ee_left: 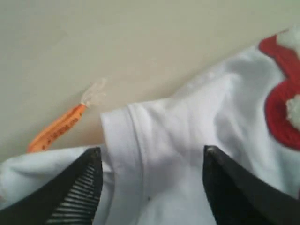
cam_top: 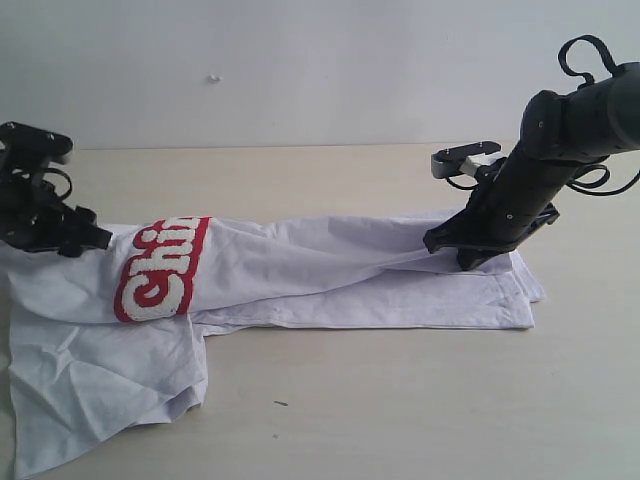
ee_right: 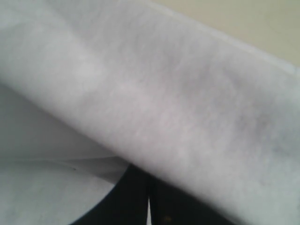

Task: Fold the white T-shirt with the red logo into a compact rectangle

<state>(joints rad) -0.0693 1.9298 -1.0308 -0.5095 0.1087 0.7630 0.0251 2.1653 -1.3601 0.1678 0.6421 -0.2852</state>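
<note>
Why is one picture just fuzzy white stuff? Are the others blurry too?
Right wrist view: the white T-shirt sits too close, so it fills the frame out of focus. Left wrist view: softly blurred, the orange neck tag and red logo smeary. Exterior view: sharpest, even light, only faint shadows.

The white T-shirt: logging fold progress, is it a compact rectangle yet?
Partly folded: the white T-shirt lies as a long rumpled band, loose cloth spreading at the exterior view's left.

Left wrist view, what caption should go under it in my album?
Open left pincer over the white T-shirt collar, orange neck tag beside it on the table.
</note>
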